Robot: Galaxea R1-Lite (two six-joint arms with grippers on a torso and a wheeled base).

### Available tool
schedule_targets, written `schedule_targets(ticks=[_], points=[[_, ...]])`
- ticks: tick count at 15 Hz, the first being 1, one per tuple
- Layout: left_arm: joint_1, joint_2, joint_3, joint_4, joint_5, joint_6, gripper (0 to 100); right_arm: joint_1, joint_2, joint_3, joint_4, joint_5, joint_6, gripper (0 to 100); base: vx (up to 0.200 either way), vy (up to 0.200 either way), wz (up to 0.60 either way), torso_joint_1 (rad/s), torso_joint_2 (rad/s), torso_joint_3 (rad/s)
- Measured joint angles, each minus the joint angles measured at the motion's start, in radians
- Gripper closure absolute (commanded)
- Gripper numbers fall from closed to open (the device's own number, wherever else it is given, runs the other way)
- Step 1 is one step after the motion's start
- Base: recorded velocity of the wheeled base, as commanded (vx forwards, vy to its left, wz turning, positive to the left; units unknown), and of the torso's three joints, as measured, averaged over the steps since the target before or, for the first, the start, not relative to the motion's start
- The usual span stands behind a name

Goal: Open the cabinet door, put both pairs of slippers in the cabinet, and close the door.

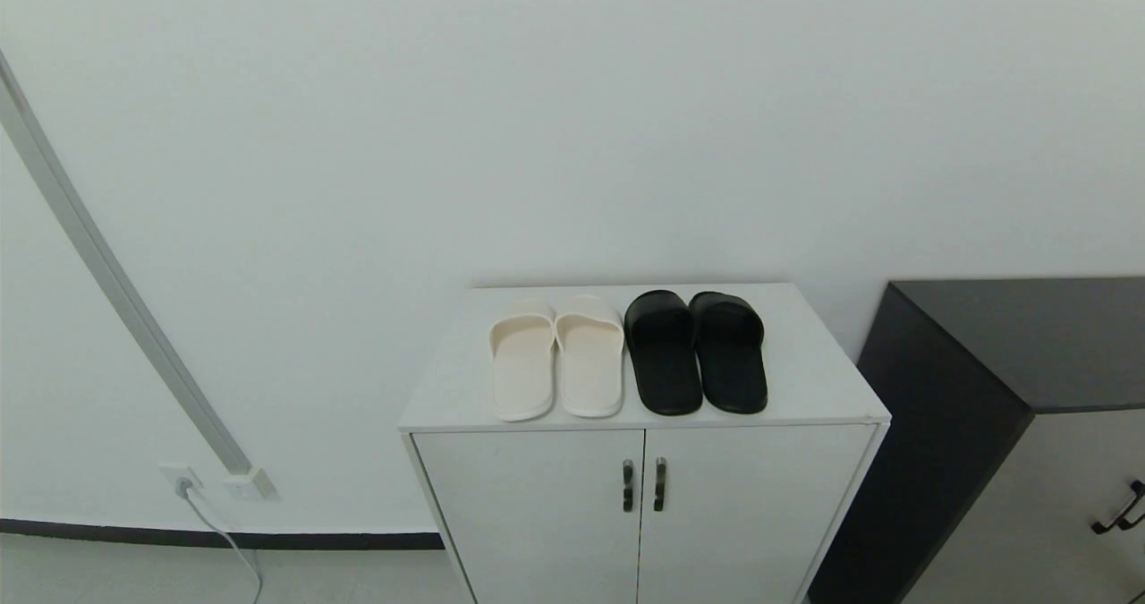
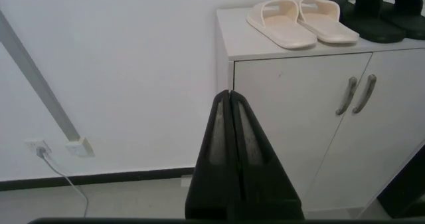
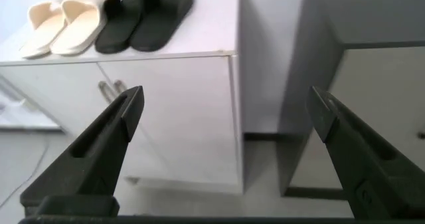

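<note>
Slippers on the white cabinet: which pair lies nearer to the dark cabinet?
The black pair, at the right on top of the white cabinet; the cream pair lies to its left.

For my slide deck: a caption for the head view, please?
Cream slippers and black slippers side by side atop the closed white cabinet.

**Plain utility room, office or lab type**

You're facing a bare white wall (image 1: 572,121). In the head view:
- 6 o'clock: white cabinet (image 1: 537,514) with two doors, standing against the wall.
- 4 o'clock: dark cabinet (image 1: 948,425) just beside it, grey front, black handle (image 1: 1118,510).
- 9 o'clock: grey cable duct (image 1: 116,282) mounted on the wall, slanting down.
- 8 o'clock: wall socket (image 1: 182,477) with a plug in it, and a cable (image 1: 234,546) dropping to the pale floor (image 1: 107,577).
- Black skirting strip (image 1: 340,540) along the wall foot.

Storage units and exposed wiring on a bare wall say workspace.
</note>
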Motion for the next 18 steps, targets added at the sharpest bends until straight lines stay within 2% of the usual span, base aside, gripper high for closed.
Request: schedule_targets(ticks=[4, 6, 9, 11, 15, 18], points=[[0.0, 0.0, 0.0, 0.001, 0.0, 0.001, 100, 0.398, 0.472, -0.111, -0.306, -0.214, 0.156, 0, 0.0, 0.0, 0.0, 0.0, 0.0, 0.0], [0.0, 0.0, -0.001, 0.001, 0.0, 0.001, 100, 0.488, 0.671, -0.247, -0.372, -0.306, 0.198, 0, 0.0, 0.0, 0.0, 0.0, 0.0, 0.0], [0.0, 0.0, -0.002, 0.001, 0.0, -0.003, 100, 0.547, 0.905, -0.428, -0.412, -0.433, 0.22, 0, 0.0, 0.0, 0.0, 0.0, 0.0, 0.0], [0.0, 0.0, 0.0, 0.001, 0.001, -0.013, 100, 0.57, 1.027, -0.511, -0.431, -0.464, 0.224, 0, 0.0, 0.0, 0.0, 0.0, 0.0, 0.0], [0.0, 0.0, 0.0, 0.001, 0.001, -0.015, 100, 0.572, 1.248, -0.653, -0.514, -0.546, 0.211, 0, 0.0, 0.0, 0.0, 0.0, 0.0, 0.0], [-0.001, 0.0, 0.0, 0.001, 0.001, -0.015, 100, 0.549, 1.364, -0.737, -0.529, -0.556, 0.183, 0, 0.0, 0.0, 0.0, 0.0, 0.0, 0.0]])
